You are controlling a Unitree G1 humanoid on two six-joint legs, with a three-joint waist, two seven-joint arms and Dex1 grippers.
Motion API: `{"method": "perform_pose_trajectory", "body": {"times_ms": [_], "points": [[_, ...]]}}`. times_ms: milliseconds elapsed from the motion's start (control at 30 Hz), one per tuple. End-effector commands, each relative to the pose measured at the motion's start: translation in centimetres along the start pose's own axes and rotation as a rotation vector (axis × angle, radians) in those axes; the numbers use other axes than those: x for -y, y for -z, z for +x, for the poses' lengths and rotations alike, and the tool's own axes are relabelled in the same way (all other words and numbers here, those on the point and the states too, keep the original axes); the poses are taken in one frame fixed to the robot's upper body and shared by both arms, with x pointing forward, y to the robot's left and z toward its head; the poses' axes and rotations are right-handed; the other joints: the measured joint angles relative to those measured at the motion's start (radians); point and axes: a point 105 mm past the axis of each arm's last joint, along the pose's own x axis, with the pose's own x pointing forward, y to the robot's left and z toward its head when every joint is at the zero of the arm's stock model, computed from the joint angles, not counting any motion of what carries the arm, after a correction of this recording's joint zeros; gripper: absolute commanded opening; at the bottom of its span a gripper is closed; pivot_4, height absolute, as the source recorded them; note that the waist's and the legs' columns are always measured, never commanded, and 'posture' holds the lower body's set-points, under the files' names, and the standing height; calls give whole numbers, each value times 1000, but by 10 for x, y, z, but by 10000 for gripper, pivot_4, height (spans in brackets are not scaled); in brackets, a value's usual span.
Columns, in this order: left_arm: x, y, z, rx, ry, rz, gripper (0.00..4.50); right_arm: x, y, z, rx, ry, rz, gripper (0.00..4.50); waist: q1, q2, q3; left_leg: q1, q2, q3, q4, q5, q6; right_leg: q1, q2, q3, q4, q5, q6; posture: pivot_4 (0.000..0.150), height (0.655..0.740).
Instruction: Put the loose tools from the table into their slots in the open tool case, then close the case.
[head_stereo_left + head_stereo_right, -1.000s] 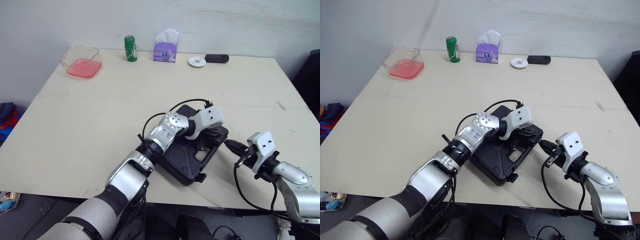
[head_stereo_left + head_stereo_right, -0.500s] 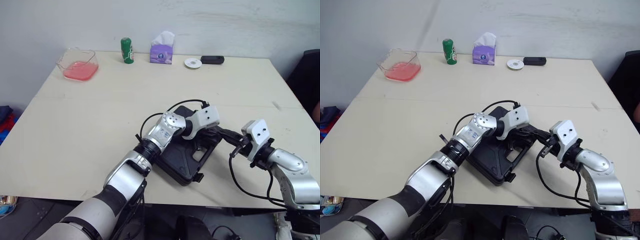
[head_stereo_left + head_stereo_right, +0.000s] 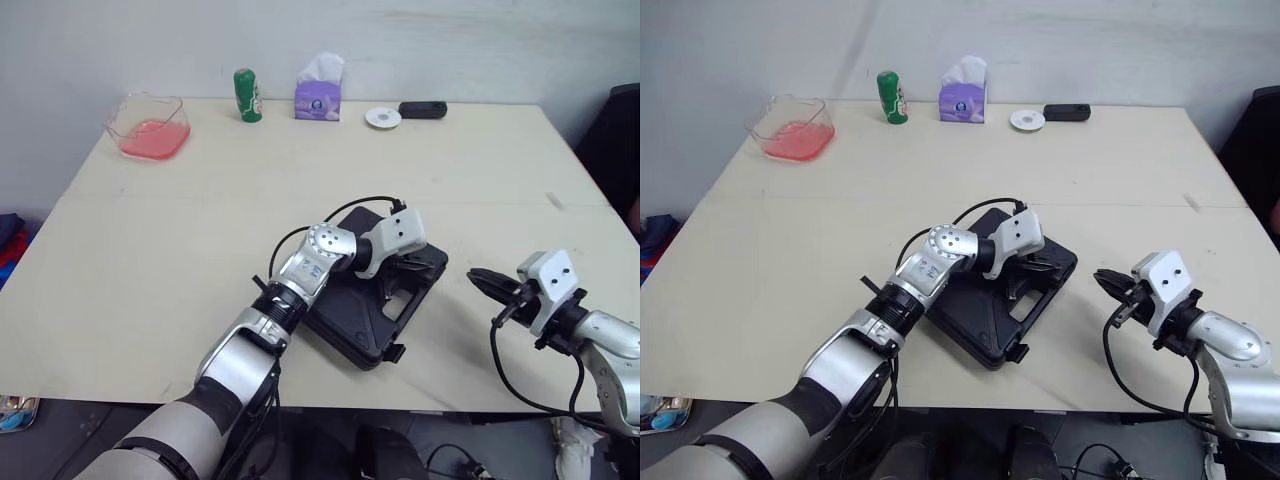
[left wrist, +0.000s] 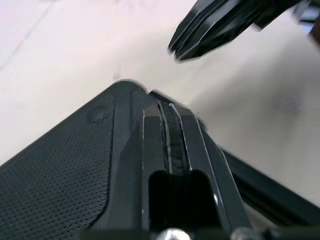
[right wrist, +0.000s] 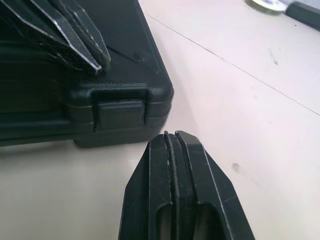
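The black tool case (image 3: 355, 322) lies shut on the table near its front edge, lid down, with a latch (image 5: 120, 113) on its side. My left gripper (image 3: 397, 279) is shut, its fingers (image 4: 170, 131) resting on top of the lid near the case's right corner. My right gripper (image 3: 479, 280) is shut with nothing in it and hovers just above the table, a short way right of the case and pointing at it. The right wrist view has the left gripper's fingers (image 5: 75, 40) lying over the lid.
Along the table's far edge stand a clear container with pink contents (image 3: 148, 125), a green can (image 3: 246, 95), a purple tissue box (image 3: 320, 90), a white disc (image 3: 381, 118) and a black device (image 3: 422, 109). The table's front edge (image 3: 440, 405) is close.
My right gripper reached the case's right corner half a second ago and has since pulled back to the right. The left gripper stays on the lid. The camera has shifted.
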Motion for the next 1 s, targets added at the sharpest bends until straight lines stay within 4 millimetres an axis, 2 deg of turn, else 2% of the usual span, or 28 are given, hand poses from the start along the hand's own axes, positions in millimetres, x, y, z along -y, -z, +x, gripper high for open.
{"method": "perform_pose_trajectory", "body": {"times_ms": [33, 133, 267, 367, 467, 600, 667, 767, 1000], "points": [[-1, -23, -26, 111, 17, 92, 135, 1, -17, -15, 58, -37, -78, 0, 1, 1, 8, -2, 0, 1, 0, 3, -1, -3, 1, 0, 2, 0, -1, 1500, 7400], [10, -31, -43, 117, 97, 138, 135, -4, -17, -24, 60, -89, -25, 0, 4, 2, 16, -8, -1, 3, 1, 6, -1, -10, 4, 0, 11, -1, -1, 1500, 7400], [26, -43, -64, 126, 150, 171, 135, -13, -16, -27, 36, -137, -47, 0, 7, 2, 21, -14, -5, 4, 3, 9, 3, -12, 6, -2, 10, 1, 2, 1500, 7400], [43, -47, -77, 139, 171, 164, 135, -27, -17, -32, 68, -184, -48, 0, 11, 2, 21, -15, -7, 3, 3, 10, 6, -12, 4, 0, 9, 3, 5, 1500, 7400], [61, -43, -85, 128, 201, 152, 135, -45, -15, -34, 70, -241, -23, 0, 13, 2, 21, -15, -7, 2, 4, 10, 6, -11, 5, 1, 8, 4, 6, 1500, 7400], [68, -24, -87, 74, 154, 71, 135, -66, -11, -31, 92, -314, -13, 0, 16, 1, 21, -14, -7, 2, 4, 10, 5, -11, 5, 1, 9, 4, 5, 1500, 7400], [72, -15, -86, 39, 150, 84, 135, -77, -6, -28, 101, -337, 13, 0, 19, 1, 21, -14, -7, 2, 4, 10, 5, -11, 5, 2, 9, 4, 5, 1500, 7400], [76, -10, -82, 33, 129, 36, 135, -95, 2, -28, 89, -403, 42, 0, 27, 1, 21, -15, -7, 1, 3, 10, 5, -11, 5, 1, 8, 4, 5, 1500, 7400], [85, 10, -78, -28, 105, 1, 135, -108, 9, -28, 83, -419, 64, 0, 29, 2, 21, -14, -7, 2, 4, 10, 5, -10, 5, 2, 9, 4, 5, 1500, 7400]]}}
